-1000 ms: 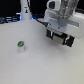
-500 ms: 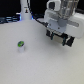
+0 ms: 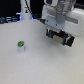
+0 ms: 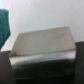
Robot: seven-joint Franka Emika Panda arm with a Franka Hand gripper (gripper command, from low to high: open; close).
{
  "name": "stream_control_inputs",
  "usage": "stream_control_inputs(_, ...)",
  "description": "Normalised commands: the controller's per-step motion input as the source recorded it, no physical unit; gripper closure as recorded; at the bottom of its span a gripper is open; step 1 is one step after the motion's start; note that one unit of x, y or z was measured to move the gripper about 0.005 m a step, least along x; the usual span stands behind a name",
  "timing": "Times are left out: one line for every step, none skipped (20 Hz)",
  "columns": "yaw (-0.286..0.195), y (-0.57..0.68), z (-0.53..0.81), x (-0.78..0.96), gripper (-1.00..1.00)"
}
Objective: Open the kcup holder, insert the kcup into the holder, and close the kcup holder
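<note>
The kcup (image 3: pixel 20 46), a small white pod with a green top, stands alone on the white table towards the exterior view's left. The arm's white hand is at the upper right, and the gripper (image 3: pixel 56 35) hangs right over the black kcup holder (image 3: pixel 68 40), hiding most of it. Dark parts with teal and silver-grey patches show below the hand. In the wrist view, the holder (image 4: pixel 45 42) fills the picture as a blurred grey top with a dark front below it. No fingers show there. I cannot tell whether the jaws are open or shut.
A tall white tapered post (image 3: pixel 25 10) stands at the back, on the exterior view's left, by dark equipment. The white table (image 3: pixel 35 65) spreads between the kcup and the holder. A teal shape (image 4: pixel 4 25) shows at the wrist view's edge.
</note>
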Motion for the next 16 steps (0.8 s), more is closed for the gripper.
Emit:
stream_control_inputs(-0.204,-0.55,0.37,-0.05,-1.0)
stream_control_inputs(-0.212,-0.53,0.34,-0.09,-1.0)
stream_control_inputs(-0.215,-0.51,0.31,-0.12,-1.0)
stream_control_inputs(-0.218,-0.49,0.29,-0.16,-1.0)
stream_control_inputs(-0.223,-0.48,0.28,-0.19,-1.0)
stream_control_inputs(-0.235,-0.42,0.25,-0.28,-1.0)
stream_control_inputs(-0.242,-0.41,0.23,-0.3,-1.0)
stream_control_inputs(-0.242,-0.41,0.22,-0.31,-1.0)
stream_control_inputs(-0.24,-0.41,0.2,-0.33,-1.0)
stream_control_inputs(-0.238,-0.41,0.17,-0.34,-1.0)
stream_control_inputs(-0.234,-0.42,0.14,-0.34,-1.0)
stream_control_inputs(-0.237,-0.42,0.11,-0.35,-1.0)
stream_control_inputs(-0.24,-0.42,0.07,-0.35,-1.0)
stream_control_inputs(-0.241,-0.42,0.06,-0.36,-1.0)
stream_control_inputs(-0.24,-0.42,0.05,-0.36,-1.0)
stream_control_inputs(-0.236,-0.42,0.04,-0.35,-1.0)
